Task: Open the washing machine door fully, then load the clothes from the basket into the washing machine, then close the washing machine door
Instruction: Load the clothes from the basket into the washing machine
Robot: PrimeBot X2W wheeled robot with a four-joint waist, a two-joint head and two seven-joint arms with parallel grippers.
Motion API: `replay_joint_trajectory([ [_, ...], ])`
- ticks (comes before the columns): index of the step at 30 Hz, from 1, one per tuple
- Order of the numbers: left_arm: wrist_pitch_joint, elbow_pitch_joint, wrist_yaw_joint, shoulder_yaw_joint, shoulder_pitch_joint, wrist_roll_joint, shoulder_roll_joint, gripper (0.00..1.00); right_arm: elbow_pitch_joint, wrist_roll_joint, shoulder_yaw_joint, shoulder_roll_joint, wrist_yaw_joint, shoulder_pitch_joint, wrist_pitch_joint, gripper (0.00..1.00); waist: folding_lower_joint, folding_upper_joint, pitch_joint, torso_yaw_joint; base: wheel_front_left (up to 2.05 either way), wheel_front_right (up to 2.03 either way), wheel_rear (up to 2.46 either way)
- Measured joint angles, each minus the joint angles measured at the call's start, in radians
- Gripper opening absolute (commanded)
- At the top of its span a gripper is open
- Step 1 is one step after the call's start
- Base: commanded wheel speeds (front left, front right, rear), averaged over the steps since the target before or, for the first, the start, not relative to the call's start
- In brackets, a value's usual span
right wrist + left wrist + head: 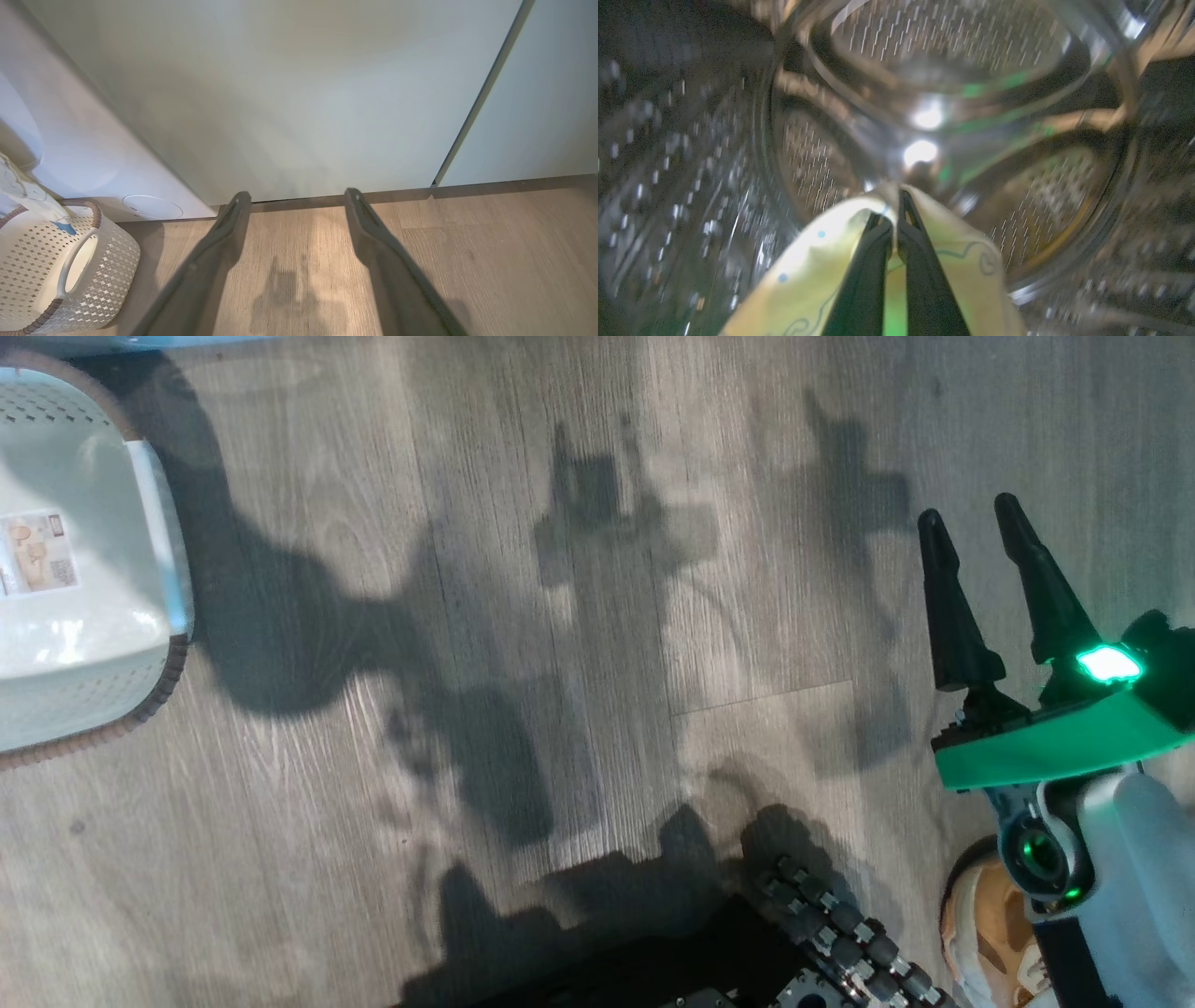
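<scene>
Left wrist view: left pincer (893,209) grips clothes (808,261) inside washing machine (971,51).

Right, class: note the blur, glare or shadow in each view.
Head view: soft-edged dark shadows across the wooden floor, green lamp blown out. Left wrist view: steel drum streaked by motion blur, two white glare spots; the yellow garment reads clearer. Right wrist view: soft even light, faint shadow on the floor.

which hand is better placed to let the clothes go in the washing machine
Left. The left hand is shut on the clothes and sits inside the washing machine drum. The right hand is open and empty above the floor, facing the cabinets.
</scene>
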Motion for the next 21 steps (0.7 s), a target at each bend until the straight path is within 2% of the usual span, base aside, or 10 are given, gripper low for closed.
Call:
replay_joint_trajectory([
  [1,0.0,0.029,0.0,-0.001,0.006,0.002,-0.005,0.19,0.0,0.0,0.001,0.0,0.0,0.0,0.0,1.0,0.0,0.0,-0.001,0.001,0.0,0.0,0.0],
  [2,-0.001,0.066,0.0,-0.002,0.01,0.002,-0.011,0.56,0.0,0.0,0.002,0.0,0.0,0.0,0.0,1.0,0.0,0.0,-0.002,0.002,0.0,0.0,0.0],
  [3,0.0,0.1,-0.002,-0.008,0.012,0.003,-0.016,1.0,0.0,0.0,0.002,0.0,0.0,0.0,0.0,1.0,0.0,0.0,-0.004,0.004,0.0,0.0,0.0],
  [12,0.049,0.287,-0.066,-0.083,0.014,0.023,-0.058,1.0,0.004,0.0,-0.013,-0.001,0.0,0.002,0.0,1.0,0.0,0.0,-0.042,0.026,0.0,0.0,0.0],
  [21,0.065,0.415,-0.098,-0.125,0.079,0.021,-0.082,1.0,0.015,-0.002,-0.024,-0.002,0.0,0.016,0.0,1.0,0.0,0.0,-0.127,0.047,0.0,0.0,0.0],
])
